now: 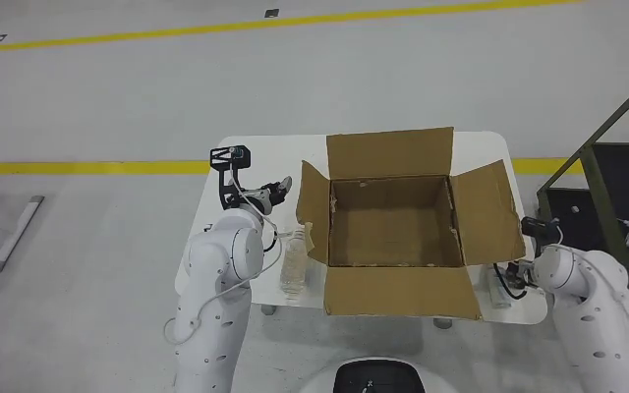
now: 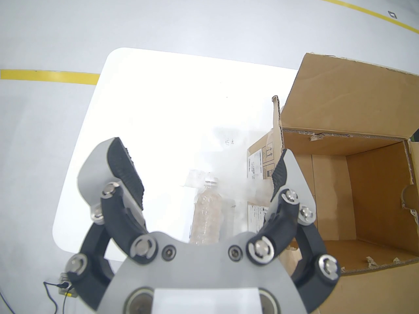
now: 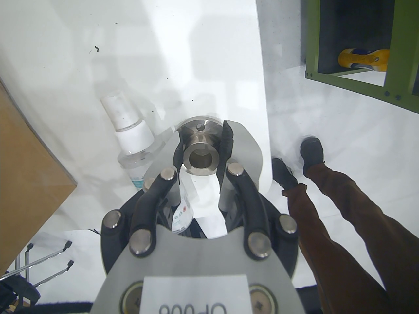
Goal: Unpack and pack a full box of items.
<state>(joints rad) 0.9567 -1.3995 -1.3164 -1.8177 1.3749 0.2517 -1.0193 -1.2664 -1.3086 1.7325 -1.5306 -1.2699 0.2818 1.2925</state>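
while the left pincer (image 2: pixel 203 160) gapes empty, the right pincer (image 3: pixel 203 140) opens around a shiny hollow steel cylinder (image 3: pixel 193 131).

The setting is looking like a robot lab or an industrial test hall, not a home. A wide, smooth grey floor (image 1: pixel 118 88) is stretching away on every side, and yellow lines (image 1: pixel 295 20) are running across it, far beyond and to the left of a lone white table (image 1: pixel 280 147). A green metal rack (image 3: pixel 311 17) is standing on the floor off the table's right side.
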